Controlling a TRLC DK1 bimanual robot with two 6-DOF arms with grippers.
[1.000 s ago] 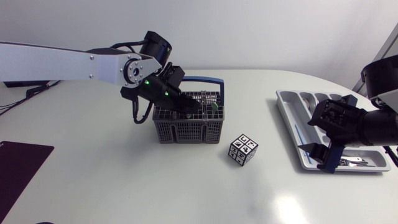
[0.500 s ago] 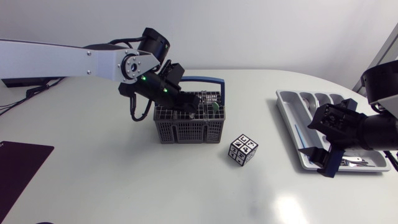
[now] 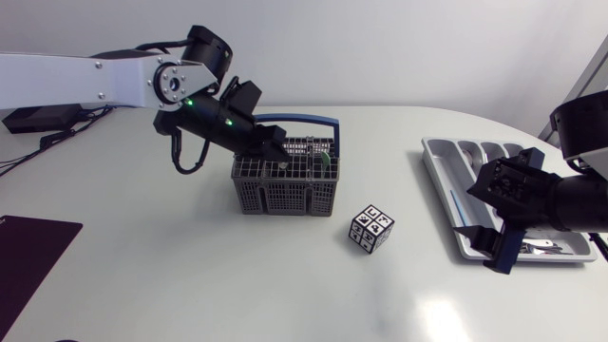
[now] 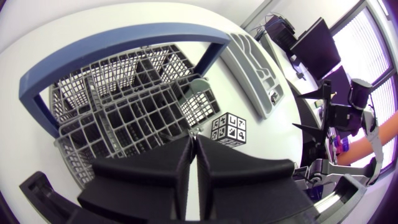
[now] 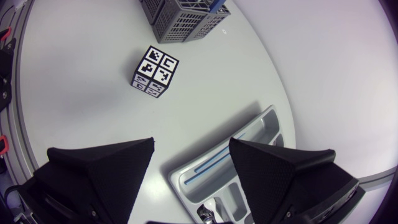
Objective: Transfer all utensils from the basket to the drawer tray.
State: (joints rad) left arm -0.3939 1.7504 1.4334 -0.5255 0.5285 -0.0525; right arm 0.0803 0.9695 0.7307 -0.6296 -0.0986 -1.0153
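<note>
The left gripper (image 3: 277, 155) (image 4: 193, 140) is clenched, its two fingers pressed together with only a thin slit between them. It hangs over the near rim of the grey basket (image 3: 285, 187) (image 4: 124, 118). Whether something thin is pinched in that slit is hard to make out from the left wrist view. The basket stands upright near the table's middle, its blue handle arched over the top. A utensil with a pale green round end (image 3: 326, 163) (image 4: 199, 84) stands in one of its right-hand compartments.

The right gripper (image 3: 489, 249) (image 5: 190, 146) is released, fingers wide apart and holding nothing, above the near end of the drawer tray (image 3: 445, 160) (image 5: 261, 121). The tray lies at the table's right side, well apart from the basket. A metal utensil (image 3: 541, 245) lies in its near compartment and a slim blue-edged piece (image 3: 454, 204) in a long one. A marker cube (image 3: 371, 229) (image 5: 155, 71) sits between basket and tray, nearer the basket.
</note>
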